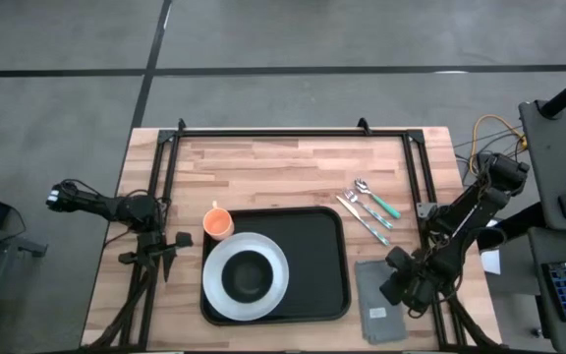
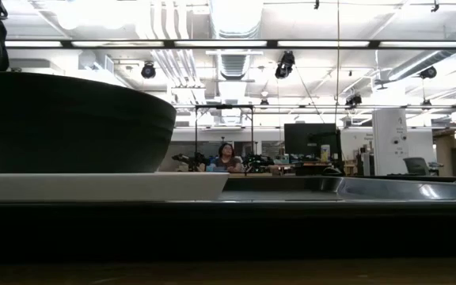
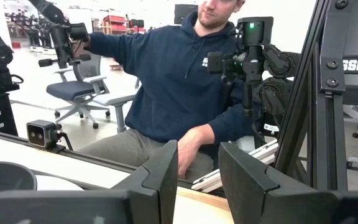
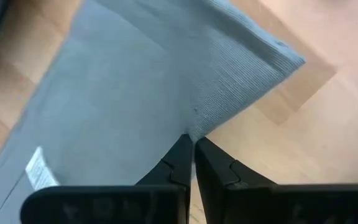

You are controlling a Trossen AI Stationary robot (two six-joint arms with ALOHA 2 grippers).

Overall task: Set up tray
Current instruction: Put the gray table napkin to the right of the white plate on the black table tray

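Beside tray (image 1: pixel 312 246), right end effector (image 4: pixel 193 144) pinching napkin (image 4: pixel 135 93)

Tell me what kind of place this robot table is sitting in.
Probably a robotics lab or open workshop, not a dining room. The low view shows exposed ceiling ducts and strip lights; the left wrist view shows a person seated beside rolling office chairs and other robot arms.
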